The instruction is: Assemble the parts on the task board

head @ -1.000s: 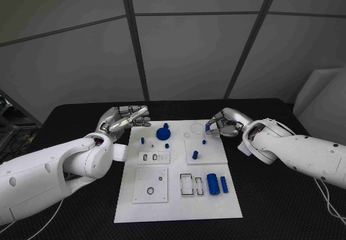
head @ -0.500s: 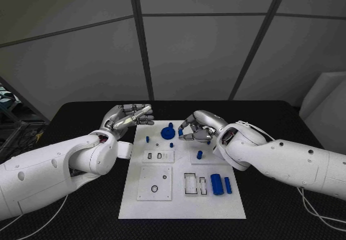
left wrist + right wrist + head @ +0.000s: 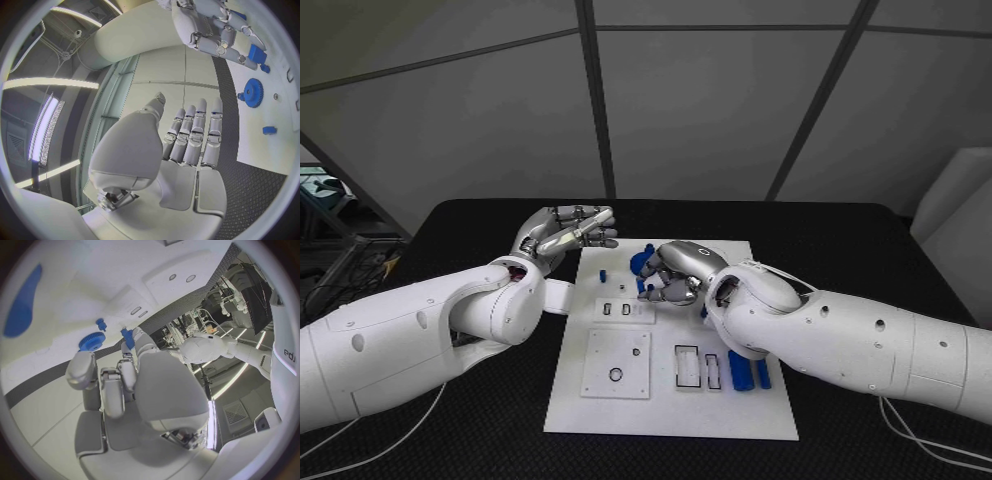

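Task board [image 3: 733,420]: white plate, long axis running from the lower middle of the head frame up to its centre; it lies on the black table [image 3: 877,250].
Blue gear [image 3: 636,264]: lies flat at the upper middle of the board, just left of the right hand; the left wrist view shows its toothed rim [image 3: 253,92] face-on, with a small blue knob beside it.
Blue peg [image 3: 603,276]: a small piece standing upright on the board left of the gear, long axis vertical.
Blue cylinders [image 3: 740,366]: two lie side by side at the board's right centre, long axes along the board's length, partly behind the right forearm.
Right hand [image 3: 672,275]: upper middle of the head frame, over the board, fingers curled in. The right wrist view shows a small blue piece [image 3: 129,336] pinched at its fingertips, long axis roughly upright in that picture, with the gear [image 3: 92,341] close by on the white board.
Left hand [image 3: 565,233]: upper left of centre, off the board's left edge above the table. The left wrist view shows its fingers [image 3: 192,134] straight, side by side, holding nothing.
Recessed slots [image 3: 689,366]: dark-outlined rectangles at the board's centre, long sides along the board.
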Robot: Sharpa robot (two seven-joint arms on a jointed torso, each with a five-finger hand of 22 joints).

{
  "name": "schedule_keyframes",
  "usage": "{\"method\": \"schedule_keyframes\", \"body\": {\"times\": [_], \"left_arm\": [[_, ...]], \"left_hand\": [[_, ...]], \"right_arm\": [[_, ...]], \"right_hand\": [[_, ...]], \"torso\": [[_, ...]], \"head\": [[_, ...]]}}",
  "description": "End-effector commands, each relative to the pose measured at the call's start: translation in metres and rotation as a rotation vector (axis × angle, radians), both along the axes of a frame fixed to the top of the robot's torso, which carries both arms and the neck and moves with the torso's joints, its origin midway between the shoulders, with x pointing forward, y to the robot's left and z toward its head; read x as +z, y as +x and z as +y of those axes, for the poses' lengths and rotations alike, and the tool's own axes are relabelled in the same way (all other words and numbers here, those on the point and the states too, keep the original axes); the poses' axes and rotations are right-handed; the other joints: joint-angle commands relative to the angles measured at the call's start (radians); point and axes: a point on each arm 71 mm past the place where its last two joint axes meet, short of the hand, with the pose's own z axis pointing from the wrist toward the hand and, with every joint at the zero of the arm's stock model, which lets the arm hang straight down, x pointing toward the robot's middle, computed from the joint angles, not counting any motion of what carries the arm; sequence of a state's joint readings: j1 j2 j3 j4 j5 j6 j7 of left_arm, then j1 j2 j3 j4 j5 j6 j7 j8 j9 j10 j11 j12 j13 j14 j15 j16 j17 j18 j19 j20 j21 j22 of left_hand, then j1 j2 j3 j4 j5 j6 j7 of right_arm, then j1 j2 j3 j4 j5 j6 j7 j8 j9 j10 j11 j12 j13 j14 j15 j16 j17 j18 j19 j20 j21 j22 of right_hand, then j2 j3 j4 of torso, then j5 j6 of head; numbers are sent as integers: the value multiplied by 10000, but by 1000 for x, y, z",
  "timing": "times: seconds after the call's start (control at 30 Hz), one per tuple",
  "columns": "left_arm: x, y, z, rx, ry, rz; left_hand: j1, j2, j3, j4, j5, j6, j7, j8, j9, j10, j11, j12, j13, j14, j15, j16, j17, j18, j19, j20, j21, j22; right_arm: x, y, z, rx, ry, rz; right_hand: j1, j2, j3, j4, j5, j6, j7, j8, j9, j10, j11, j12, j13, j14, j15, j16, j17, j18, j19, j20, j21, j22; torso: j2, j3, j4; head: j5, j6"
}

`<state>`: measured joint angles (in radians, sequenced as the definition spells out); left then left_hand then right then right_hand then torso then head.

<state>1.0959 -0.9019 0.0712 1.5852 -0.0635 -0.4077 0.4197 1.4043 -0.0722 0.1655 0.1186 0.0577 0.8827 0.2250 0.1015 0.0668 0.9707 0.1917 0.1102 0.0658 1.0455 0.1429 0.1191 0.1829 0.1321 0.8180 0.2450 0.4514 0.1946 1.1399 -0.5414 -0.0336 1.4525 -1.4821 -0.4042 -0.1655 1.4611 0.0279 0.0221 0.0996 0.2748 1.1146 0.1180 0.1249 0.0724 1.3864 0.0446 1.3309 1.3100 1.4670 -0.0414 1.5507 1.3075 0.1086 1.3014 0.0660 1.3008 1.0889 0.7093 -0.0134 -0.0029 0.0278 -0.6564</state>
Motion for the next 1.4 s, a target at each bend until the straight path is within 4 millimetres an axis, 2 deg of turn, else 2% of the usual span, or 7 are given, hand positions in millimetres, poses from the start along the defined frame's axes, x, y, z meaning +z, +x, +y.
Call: {"method": "schedule_keyframes", "body": {"times": [0.03, 0.47, 0.7, 1.4], "left_arm": [[2, 0, -1, -71, 13, -66], [1, 0, 0, -57, 21, -58], [1, 0, 0, -55, 23, -54], [1, 0, 0, -54, 29, -41]], "left_hand": [[-28, 107, -18, -51, -14, -17, 209, -54, 3, -22, 5, -23, 9, -28, 1, -54, 12, 469, -65, 14, -34, -12], [-31, 107, -19, -52, -14, -16, 209, -54, 3, -20, 5, -23, 9, -28, 2, -56, 13, 470, -67, 15, -34, -13], [-31, 107, -19, -52, -14, -16, 209, -54, 3, -20, 5, -23, 9, -28, 2, -56, 13, 470, -67, 15, -34, -13], [-31, 107, -19, -52, -14, -16, 209, -54, 3, -20, 5, -23, 9, -28, 2, -56, 13, 470, -67, 15, -34, -13]], "right_arm": [[-3, -1, 4, -100, -482, -76], [-16, -11, 17, 281, -876, 170], [-20, -12, 19, 372, -1069, 290], [-24, -10, 17, 209, -1477, 394]], "right_hand": [[-72, 48, 103, 98, -40, 233, -201, 77, 21, 249, -267, -17, 34, 964, -55, 45, 2309, -125, 70, -6, 39, -17], [-122, -33, 113, 107, -82, 205, -189, 61, 14, 216, -261, -65, -6, 958, -54, 32, 2281, -117, 45, -11, 13, -60], [-154, -86, 112, 113, -100, 189, -182, 52, 10, 209, -255, -73, -9, 957, -51, 31, 2280, -116, 37, -11, 5, -72], [-235, -242, 126, 119, -171, 89, -136, -5, -13, 131, -222, -180, -100, 951, -28, 17, 2253, -110, 8, 1, -25, -112]], "torso": [[12, 17, -27], [8, 27, -26], [2, 17, -30], [6, 22, -28]], "head": [[80, -59], [245, -177], [242, -212], [243, -292]]}}
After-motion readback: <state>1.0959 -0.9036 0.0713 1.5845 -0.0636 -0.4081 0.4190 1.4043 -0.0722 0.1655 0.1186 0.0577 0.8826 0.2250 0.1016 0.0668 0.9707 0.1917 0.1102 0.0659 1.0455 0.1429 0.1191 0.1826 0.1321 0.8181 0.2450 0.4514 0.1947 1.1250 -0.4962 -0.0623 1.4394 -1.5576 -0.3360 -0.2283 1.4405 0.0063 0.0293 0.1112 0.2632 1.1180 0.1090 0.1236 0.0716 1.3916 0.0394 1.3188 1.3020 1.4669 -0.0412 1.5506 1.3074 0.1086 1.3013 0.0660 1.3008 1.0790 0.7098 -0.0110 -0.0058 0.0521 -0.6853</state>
